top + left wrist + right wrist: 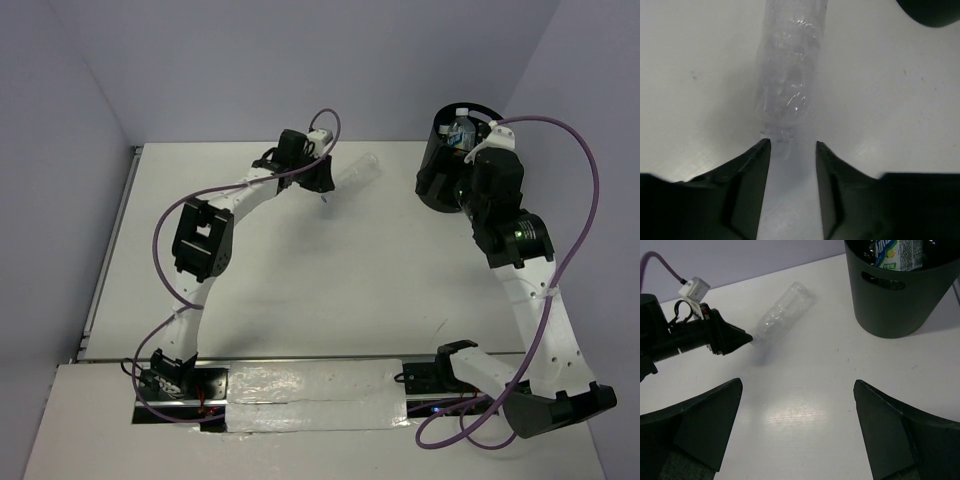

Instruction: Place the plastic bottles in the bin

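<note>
Left gripper (328, 172) is out near the back edge of the table (330, 290), open above the neck end of a clear bottle (360, 167). Top view only shows the bottle lying to the right, toward the bin (440, 185). Left wrist view shows the neck beyond the open fingertips, with neither finger (752, 180) against it. Right wrist view shows the bottle lying on its side on the table. Bare table runs from there across to the bin, and forward to the arm bases. The bin stands upright near the back right corner, handle slot facing the right wrist camera. A labelled bottle (900, 252) is inside it, visible from the top and right wrist views only. Right gripper (797, 385) is beside the bin, jaws spread wide, holding nothing.
</note>
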You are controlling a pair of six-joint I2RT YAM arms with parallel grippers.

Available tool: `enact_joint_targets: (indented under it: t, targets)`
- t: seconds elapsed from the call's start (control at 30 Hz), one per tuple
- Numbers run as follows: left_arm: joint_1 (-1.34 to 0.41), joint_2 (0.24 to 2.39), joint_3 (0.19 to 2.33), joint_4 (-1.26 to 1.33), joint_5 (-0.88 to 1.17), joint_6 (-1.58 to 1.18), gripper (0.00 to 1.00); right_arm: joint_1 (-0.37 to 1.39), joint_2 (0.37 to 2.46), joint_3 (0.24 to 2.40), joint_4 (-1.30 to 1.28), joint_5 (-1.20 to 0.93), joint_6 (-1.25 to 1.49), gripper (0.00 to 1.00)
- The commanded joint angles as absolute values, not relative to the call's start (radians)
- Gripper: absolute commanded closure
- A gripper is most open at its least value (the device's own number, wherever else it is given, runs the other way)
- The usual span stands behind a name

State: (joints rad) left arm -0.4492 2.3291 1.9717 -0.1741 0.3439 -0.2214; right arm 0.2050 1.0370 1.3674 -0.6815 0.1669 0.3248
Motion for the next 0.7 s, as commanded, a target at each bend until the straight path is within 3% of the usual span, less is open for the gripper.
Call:
enact_joint_targets:
  t: [0.0,0.1,0.3,0.67]
  targets:
    - [-0.477,2.286,1.927,-0.242,0.324,-0.189,0.42,0.21,1.014,1.371,-0.65,0.155,0.333,0.0]
    - [-0.491,2.312,1.959,-0.29,0.25,-0.195,0.24,0.21,1.015,1.371,-0.647,0.144,0.336,0.0]
    - [-0.497,2.304,1.942,-0.264,0.169,-0.192,0.13,0.21,1.012,1.373,-0.655,0.152,0.333,0.0]
    - [-0.497,2.434,2.086,-0.291,0.106,-0.094,0.13,0.212,1.019,1.374,-0.653,0.138,0.334,0.0]
